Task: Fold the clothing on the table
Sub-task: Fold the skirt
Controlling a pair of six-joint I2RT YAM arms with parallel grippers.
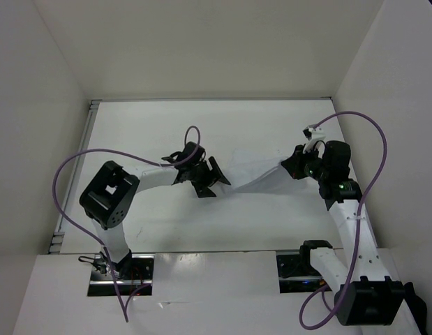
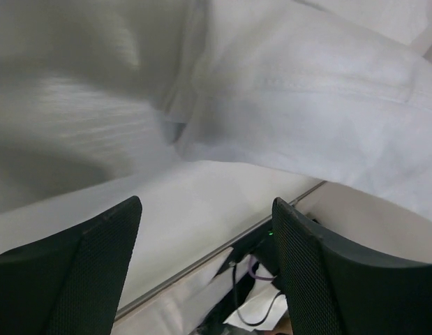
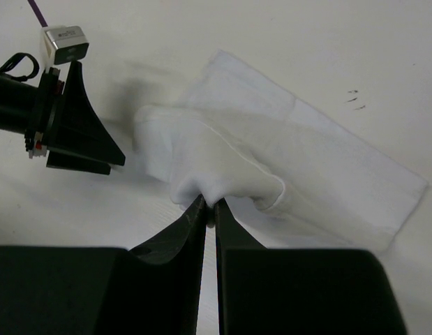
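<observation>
- Centrally in the top view, the clothing [image 1: 261,179] lies on the table [image 1: 167,122], a white strip stretching between the two grippers.
- Mid-frame, the left gripper [image 1: 207,178] stands spread wide, holding nothing; the clothing lies just beyond its fingers.
- At right, the right gripper [image 3: 209,209] pinches a raised fold of the clothing, jaws nearly together.

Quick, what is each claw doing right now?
Left claw: open, holding nothing.
Right claw: closed, pinching a fold of the white clothing.
</observation>
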